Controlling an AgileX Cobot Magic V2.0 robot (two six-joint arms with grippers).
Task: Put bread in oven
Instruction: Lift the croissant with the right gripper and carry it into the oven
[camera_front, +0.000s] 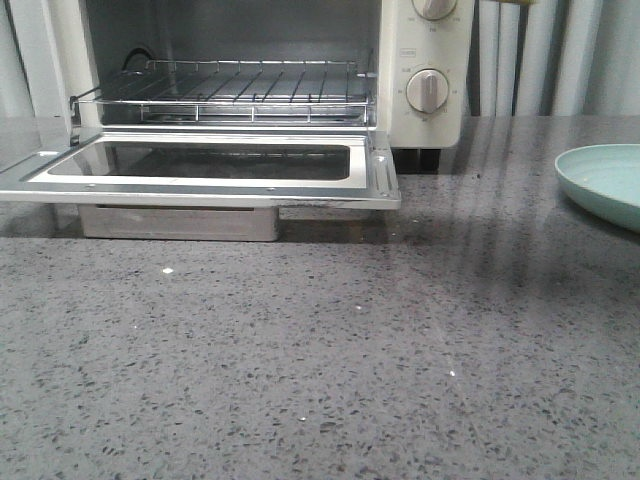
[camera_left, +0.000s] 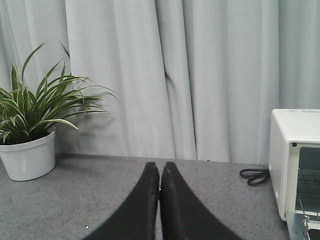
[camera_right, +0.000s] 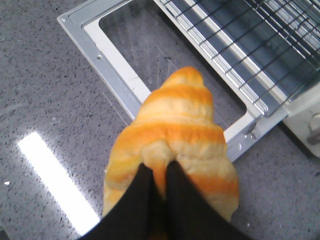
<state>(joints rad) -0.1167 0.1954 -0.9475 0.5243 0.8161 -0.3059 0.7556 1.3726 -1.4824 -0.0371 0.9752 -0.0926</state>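
My right end effector (camera_right: 159, 172) is clamped narrow on the bread (camera_right: 172, 145), fingers biting into the soft near end, so the roll hangs out ahead of them over the counter (camera_right: 45, 100) just short of the open oven door (camera_right: 125, 80). Risk one: the grip sits at one end only, on compressible dough, so the free length could sag or pivot, and a quick move might let it slip out onto the counter or the door glass. Risk two: the far tip could catch the front rail of the wire rack (camera_right: 260, 50) if I come in low, pushing the roll back through my fingers. Risk three: squeezing harder to hold it would crush the bread. Long axis runs straight away from my fingers, tapered tip pointing toward the door and the rack beyond, roughly into the oven (camera_front: 420, 60) mouth though seemingly angled across the door's corner. My left end effector (camera_left: 160, 172) is pressed closed, holding nothing, aimed at the curtain (camera_left: 165, 75) and well clear. In the front view the rack sits empty, door flat down; neither arm appears there, only a sliver of the bread at the top edge.
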